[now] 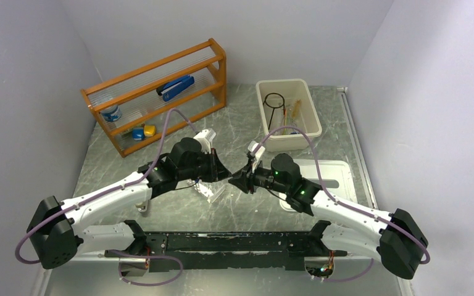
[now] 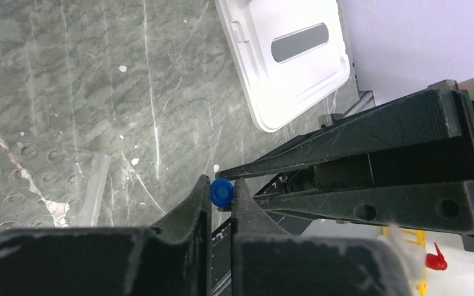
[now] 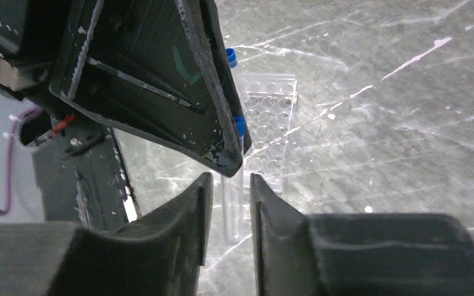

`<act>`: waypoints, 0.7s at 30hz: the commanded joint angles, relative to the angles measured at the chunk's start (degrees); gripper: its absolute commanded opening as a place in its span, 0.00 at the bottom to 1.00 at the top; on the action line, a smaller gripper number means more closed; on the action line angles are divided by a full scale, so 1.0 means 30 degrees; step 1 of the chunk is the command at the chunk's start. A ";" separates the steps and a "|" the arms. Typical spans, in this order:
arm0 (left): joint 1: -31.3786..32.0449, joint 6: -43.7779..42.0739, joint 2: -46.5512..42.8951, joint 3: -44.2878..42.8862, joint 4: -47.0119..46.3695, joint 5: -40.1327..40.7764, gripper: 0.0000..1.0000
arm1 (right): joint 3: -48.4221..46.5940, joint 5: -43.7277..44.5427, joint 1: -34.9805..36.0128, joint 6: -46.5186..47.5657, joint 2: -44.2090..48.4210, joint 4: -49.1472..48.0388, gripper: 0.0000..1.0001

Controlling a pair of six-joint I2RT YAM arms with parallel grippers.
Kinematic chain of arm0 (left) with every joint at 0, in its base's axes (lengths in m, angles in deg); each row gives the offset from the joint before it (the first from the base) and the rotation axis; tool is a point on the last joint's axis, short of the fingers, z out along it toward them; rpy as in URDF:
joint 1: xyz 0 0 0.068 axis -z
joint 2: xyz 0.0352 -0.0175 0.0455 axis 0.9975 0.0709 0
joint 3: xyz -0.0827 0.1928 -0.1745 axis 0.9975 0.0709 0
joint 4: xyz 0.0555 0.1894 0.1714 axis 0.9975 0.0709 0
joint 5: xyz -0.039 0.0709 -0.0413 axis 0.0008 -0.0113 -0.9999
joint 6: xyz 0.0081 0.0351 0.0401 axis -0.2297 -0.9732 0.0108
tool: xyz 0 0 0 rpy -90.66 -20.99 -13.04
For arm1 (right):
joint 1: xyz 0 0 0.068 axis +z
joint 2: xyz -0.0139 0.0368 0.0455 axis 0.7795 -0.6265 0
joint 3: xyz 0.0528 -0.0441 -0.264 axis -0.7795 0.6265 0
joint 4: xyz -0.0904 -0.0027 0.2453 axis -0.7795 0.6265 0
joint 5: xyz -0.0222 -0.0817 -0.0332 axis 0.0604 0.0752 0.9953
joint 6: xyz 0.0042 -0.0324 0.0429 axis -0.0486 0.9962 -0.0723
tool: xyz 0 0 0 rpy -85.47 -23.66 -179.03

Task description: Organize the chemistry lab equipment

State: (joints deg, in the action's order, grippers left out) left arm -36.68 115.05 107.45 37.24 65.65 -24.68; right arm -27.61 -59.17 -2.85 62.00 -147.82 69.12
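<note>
A clear blue-capped tube (image 3: 232, 213) hangs between the two grippers above the table's middle. My left gripper (image 2: 222, 185) (image 1: 227, 174) is shut on its blue cap (image 2: 222, 193). My right gripper (image 3: 231, 180) (image 1: 239, 179) faces it tip to tip. Its jaws stand slightly open around the tube's clear body, with a narrow gap on each side. The clear plastic tube rack (image 3: 270, 126) (image 2: 12, 179) lies on the table just below. Another blue cap (image 3: 231, 57) shows at the rack's far end. The black wire ring stand (image 1: 275, 102) and thin rods (image 1: 294, 112) lie in the white bin (image 1: 311, 111).
A wooden shelf (image 1: 160, 92) at the back left holds the blue stapler (image 1: 177, 87) and small items. A white lid (image 1: 336, 169) (image 2: 284, 55) lies flat under the right arm. Walls close in on both sides.
</note>
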 commanded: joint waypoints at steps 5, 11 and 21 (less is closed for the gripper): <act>-0.0087 -0.4239 -0.0413 -0.0410 0.1880 0.2930 0.05 | -0.0019 0.2350 0.0060 -0.1726 0.0063 0.0846 0.61; 0.0578 -0.6913 -0.2277 -0.0547 0.3075 0.6174 0.05 | 0.1339 0.5641 0.0052 -0.4242 0.1500 0.1761 0.63; 0.5921 -0.5263 -0.1844 -0.0040 0.4571 1.5042 0.05 | 0.1462 0.9118 0.0038 -0.7769 0.0033 0.3336 0.64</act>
State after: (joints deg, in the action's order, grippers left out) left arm -22.61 96.45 101.07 36.52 76.78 5.97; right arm -23.72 -36.41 -2.72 43.70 -146.32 77.88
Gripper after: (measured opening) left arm 0.114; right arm 0.637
